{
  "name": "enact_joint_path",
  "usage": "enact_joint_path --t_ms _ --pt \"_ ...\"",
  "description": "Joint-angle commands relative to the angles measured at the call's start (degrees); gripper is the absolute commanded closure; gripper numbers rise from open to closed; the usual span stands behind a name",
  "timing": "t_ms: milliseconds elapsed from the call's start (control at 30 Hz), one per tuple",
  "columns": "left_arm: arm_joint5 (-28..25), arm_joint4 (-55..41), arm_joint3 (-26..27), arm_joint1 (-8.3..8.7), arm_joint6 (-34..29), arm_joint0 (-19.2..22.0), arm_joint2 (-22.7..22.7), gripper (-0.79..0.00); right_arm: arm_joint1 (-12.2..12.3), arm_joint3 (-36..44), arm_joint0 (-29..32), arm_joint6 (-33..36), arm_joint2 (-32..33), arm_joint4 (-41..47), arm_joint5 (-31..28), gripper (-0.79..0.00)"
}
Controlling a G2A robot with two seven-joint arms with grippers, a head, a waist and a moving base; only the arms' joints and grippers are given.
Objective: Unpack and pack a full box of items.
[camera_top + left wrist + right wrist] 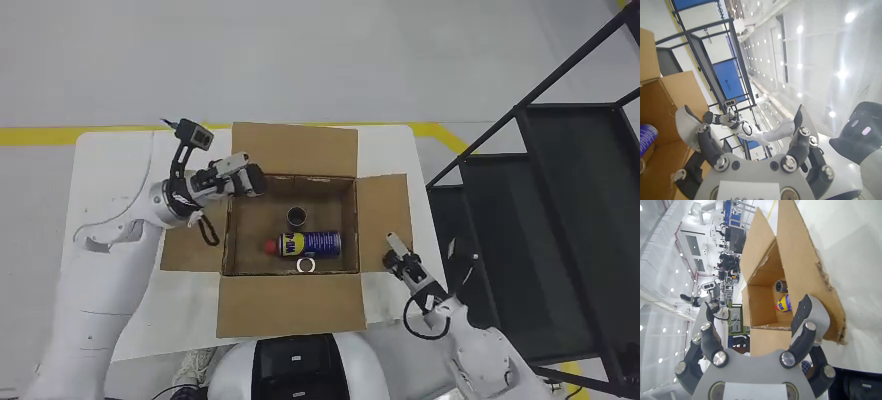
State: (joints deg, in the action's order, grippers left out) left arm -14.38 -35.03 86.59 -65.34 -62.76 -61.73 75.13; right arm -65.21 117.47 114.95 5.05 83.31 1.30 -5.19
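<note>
In the box (290, 300) lie one spray can (318, 243), one tin (297, 215), one ring (306, 265); left fingers (686, 121) and right fingers (810, 311) gape empty.

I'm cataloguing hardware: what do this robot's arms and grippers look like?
The left arm and right arm are white shells with black cable loops at the wrists. The left gripper and right gripper each have two pale grey fingers, black textured pads, black links with silver bolts, a grey base plate and white label.
</note>
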Motion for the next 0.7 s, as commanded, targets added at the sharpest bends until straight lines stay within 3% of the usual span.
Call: enact_joint_path --t_ms 0,167,333,667 --pt "0.2 -0.6 2.3 0.74 0.2 -4.7 4.5 -0.785 -0.2 -1.4 -2.9 -0.6 -1.4 -0.6 4.9 -0.785" --pt "0.4 -2.2 4.9 1.79 0.8 -11.5 11.1 -0.785 -0.8 -4.5 -8.7 -1.1 -4.6 -1.5 12.0 -0.785" --pt "0.0 -3.9 4.9 2.33 1.6 -14.3 15.5 -0.785 -1.2 -5.7 -11.6 -2.5 -6.3 -2.6 16.1 -0.785" --pt "-2.7 -5.4 -0.5 3.05 3.6 -15.4 22.0 -0.785 -1.5 2.7 -8.1 -8.3 -6.7 -10.2 9.8 -0.785"
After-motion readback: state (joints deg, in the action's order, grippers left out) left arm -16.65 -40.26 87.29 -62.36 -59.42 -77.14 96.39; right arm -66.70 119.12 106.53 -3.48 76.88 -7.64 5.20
